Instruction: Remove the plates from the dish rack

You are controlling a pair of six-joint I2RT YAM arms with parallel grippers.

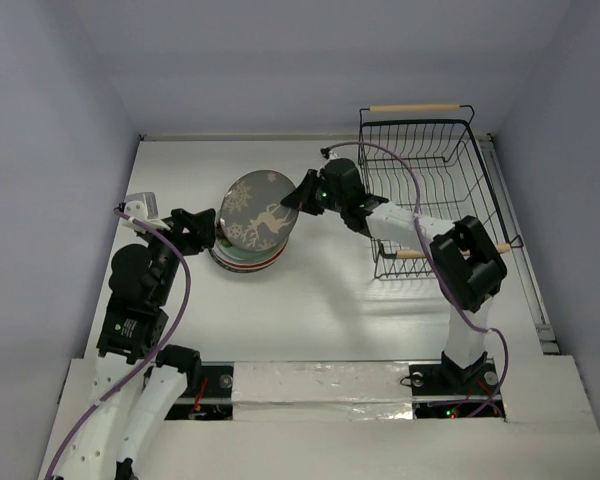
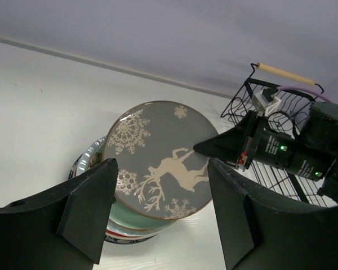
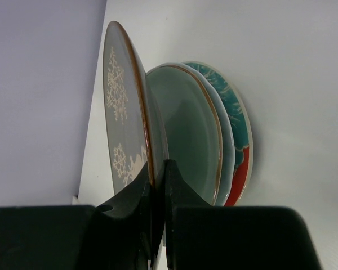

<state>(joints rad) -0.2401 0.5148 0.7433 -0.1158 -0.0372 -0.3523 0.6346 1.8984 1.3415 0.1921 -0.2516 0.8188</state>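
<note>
Grey reindeer plate (image 1: 259, 213) tilted over plate stack (image 1: 248, 263), dish rack (image 1: 417, 122) well right

Seen edge-on, turned sideways: right gripper (image 3: 159, 171) pinched to a thin slit on the brown-edged rim of the dark grey plate (image 3: 119, 107), white snowflakes on its face. Just behind, gapped at the far end and meeting near the fingers, the mint green plate (image 3: 186, 135), then the teal-and-red plate (image 3: 240, 140). White table (image 3: 293, 84) beyond, lilac wall (image 3: 39, 84) at left

glossy glazed grey plate (image 1: 258, 209), black wire rack (image 1: 430, 160), wooden handles (image 1: 415, 108).
</note>
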